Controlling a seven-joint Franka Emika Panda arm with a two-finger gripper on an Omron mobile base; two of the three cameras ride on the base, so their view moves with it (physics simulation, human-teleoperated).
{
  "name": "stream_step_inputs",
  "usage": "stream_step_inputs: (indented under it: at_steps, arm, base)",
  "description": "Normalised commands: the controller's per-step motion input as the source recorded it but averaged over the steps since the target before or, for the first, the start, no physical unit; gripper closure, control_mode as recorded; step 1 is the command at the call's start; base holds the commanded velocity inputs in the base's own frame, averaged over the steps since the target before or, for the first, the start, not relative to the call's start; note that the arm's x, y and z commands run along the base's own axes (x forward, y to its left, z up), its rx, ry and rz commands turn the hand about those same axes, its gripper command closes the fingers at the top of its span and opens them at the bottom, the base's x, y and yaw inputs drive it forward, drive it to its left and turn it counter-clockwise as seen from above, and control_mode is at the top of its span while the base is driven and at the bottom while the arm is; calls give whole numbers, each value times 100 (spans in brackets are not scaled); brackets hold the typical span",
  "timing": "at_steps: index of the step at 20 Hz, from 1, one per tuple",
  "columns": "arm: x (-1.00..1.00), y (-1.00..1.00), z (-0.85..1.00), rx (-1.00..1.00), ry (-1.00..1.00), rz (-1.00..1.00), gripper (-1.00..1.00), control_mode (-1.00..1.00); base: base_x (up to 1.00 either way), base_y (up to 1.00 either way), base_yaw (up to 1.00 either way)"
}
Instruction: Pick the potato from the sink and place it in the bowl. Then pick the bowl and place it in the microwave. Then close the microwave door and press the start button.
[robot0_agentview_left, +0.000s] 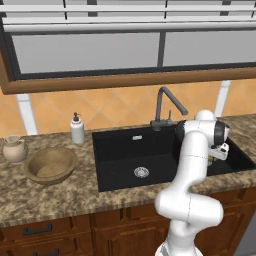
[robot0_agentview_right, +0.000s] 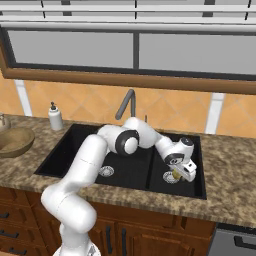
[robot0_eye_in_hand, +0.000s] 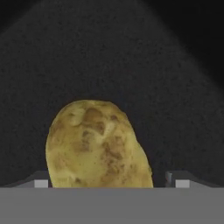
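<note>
The potato (robot0_eye_in_hand: 98, 144) lies in the sink's (robot0_agentview_left: 120, 150) right half, between the pincer's (robot0_agentview_right: 181, 172) fingertips; the bowl (robot0_agentview_left: 50, 165) sits on the counter (robot0_agentview_left: 60, 200) left of it (soap dispenser (robot0_agentview_left: 77, 129) behind).

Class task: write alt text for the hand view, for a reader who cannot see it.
A lumpy yellow-tan potato lies on the black floor of the sink, close to the camera. The open tool straddles it, one fingertip at each lower side of the potato.
</note>
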Motion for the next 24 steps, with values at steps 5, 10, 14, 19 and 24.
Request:
stream_step_inputs:
  at_steps: [5, 10, 14, 19, 24]
  arm:
    - [-2, 40, -21, -6, 0, 1, 100, -100]
    - [-38, 61, 32, -12, -4, 3, 100, -100]
    - [-46, 0, 98, 0, -14, 10, 100, -100]
    - [-34, -14, 100, 7, -9, 17, 100, -100]
    - [-30, -8, 100, 17, 0, 24, 100, -100]
  base:
    - [0, 0, 0]
    - [0, 0, 0]
    - [0, 0, 0]
    - [0, 0, 0]
    - [0, 0, 0]
